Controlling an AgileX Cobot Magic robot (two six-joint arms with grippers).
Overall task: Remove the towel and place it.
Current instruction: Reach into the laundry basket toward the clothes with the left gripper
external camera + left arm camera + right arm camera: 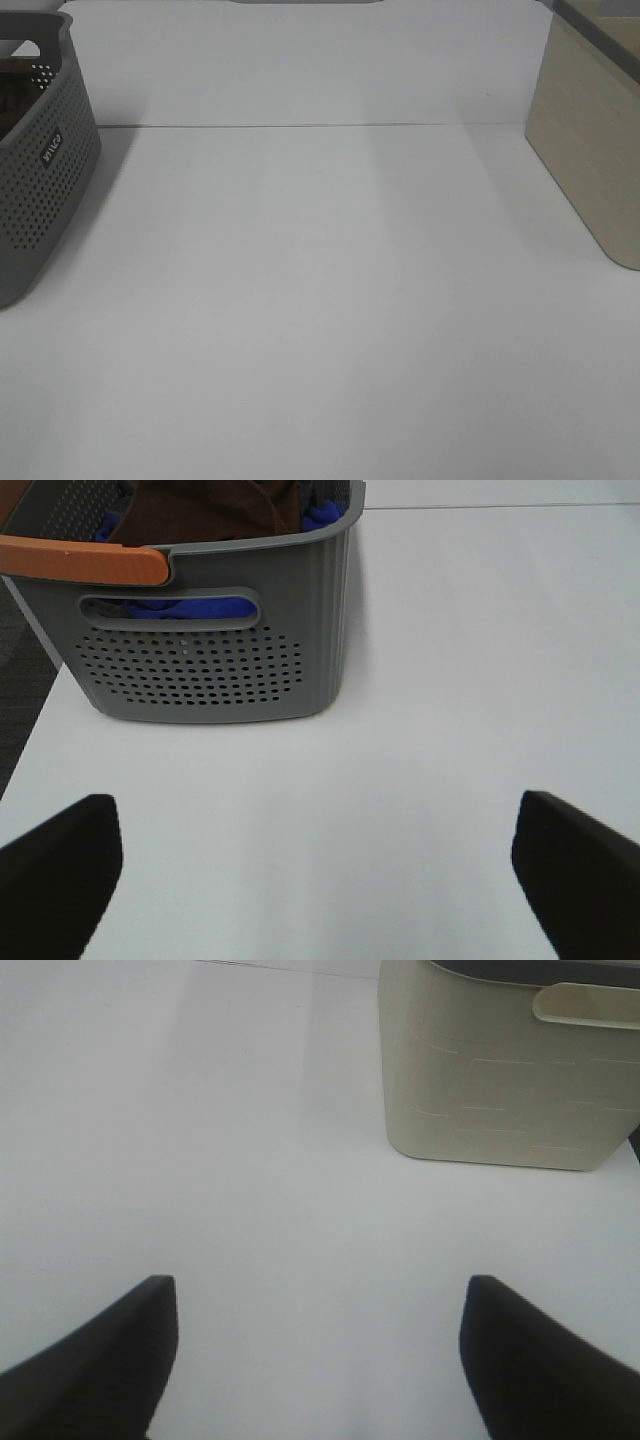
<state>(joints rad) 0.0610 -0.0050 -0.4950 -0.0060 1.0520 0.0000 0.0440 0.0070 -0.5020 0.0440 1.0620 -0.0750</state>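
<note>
The dark brown towel (215,510) lies bunched inside the grey perforated basket (215,660), on top of blue cloth (320,518). In the high view the basket (40,180) stands at the left edge, with only a dark sliver of its contents showing. My left gripper (315,875) is open and empty, over the white table a short way in front of the basket. My right gripper (320,1360) is open and empty, over the table in front of the beige bin (505,1070). Neither gripper shows in the high view.
The basket has an orange handle (80,560) on its near rim. The beige bin (590,150) with a dark rim stands at the right edge. The white table (320,320) spreads between them, with a seam (300,126) at the back.
</note>
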